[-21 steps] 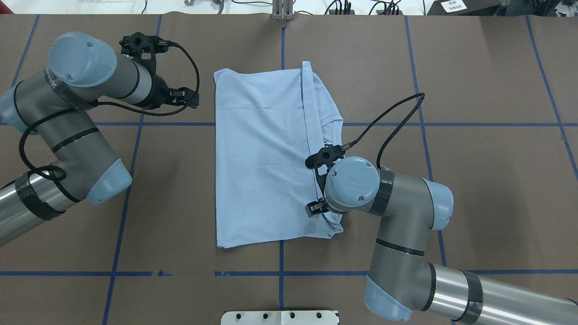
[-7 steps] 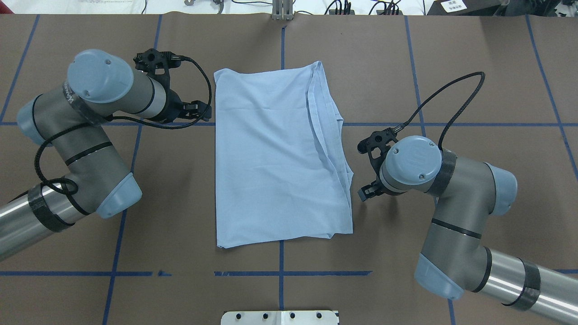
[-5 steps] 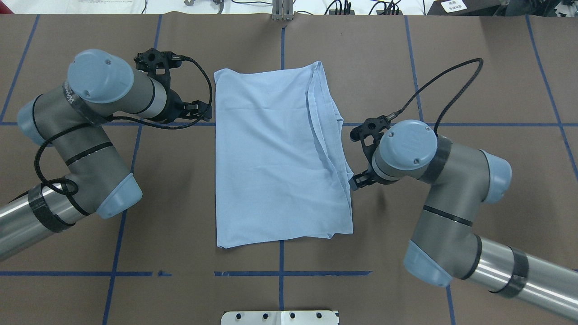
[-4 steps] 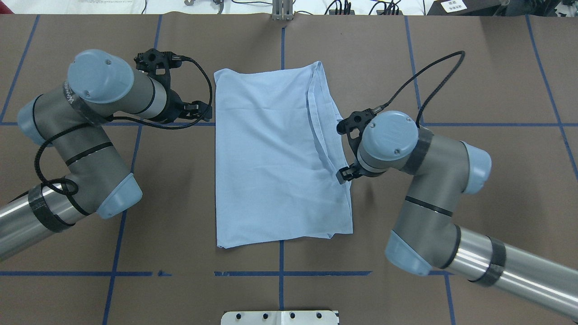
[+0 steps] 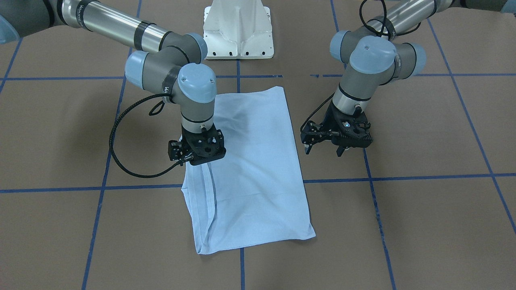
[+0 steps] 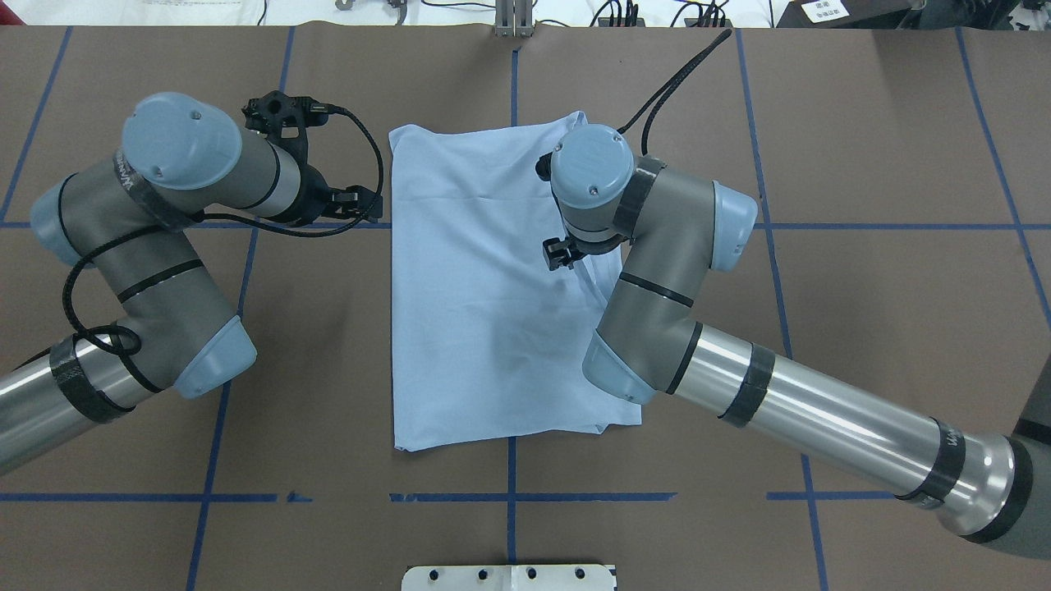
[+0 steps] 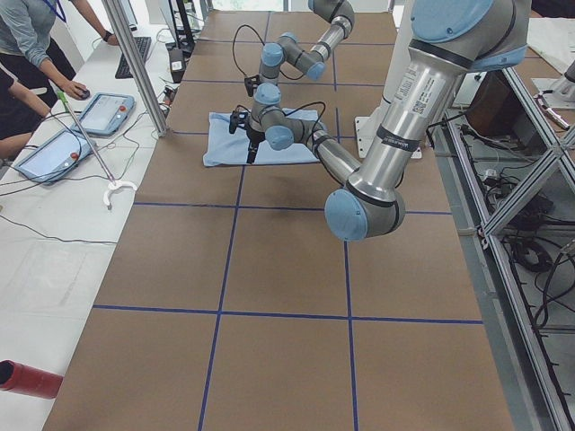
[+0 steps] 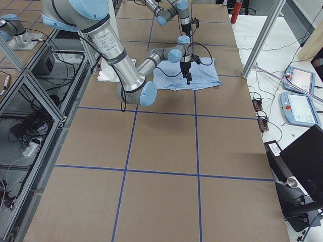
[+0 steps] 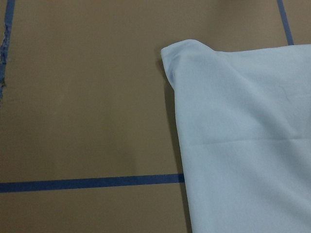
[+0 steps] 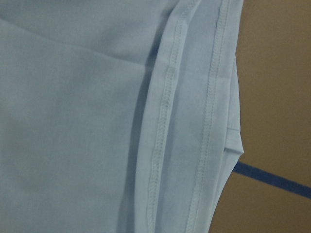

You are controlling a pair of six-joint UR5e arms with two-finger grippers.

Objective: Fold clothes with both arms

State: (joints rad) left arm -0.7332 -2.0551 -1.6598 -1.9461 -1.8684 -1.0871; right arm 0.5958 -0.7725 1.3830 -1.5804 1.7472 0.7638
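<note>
A pale blue T-shirt [image 6: 476, 312] lies flat on the brown bench [image 6: 862, 328]. It is already folded into a tall rectangle, and its long axis runs straight away from the robot. The right arm reaches in over it. The right claw [image 5: 196, 160] points down just above the shirt's layered edge, in the half farther from the robot. The wrist camera there shows only stitched hems [image 10: 165, 111] stacked directly below, with bare bench just outward of them. This claw is spread and has no cloth in it. The left claw [image 5: 323, 150] hangs off the cloth, just beside the opposite long edge. Its fingers are spread and empty. The shirt's far corner [image 9: 187, 48] lies just inward of it. The right arm looks nearer to a grasp, with cloth straight beneath it. The left would first have to move inward to reach the edge.
</note>
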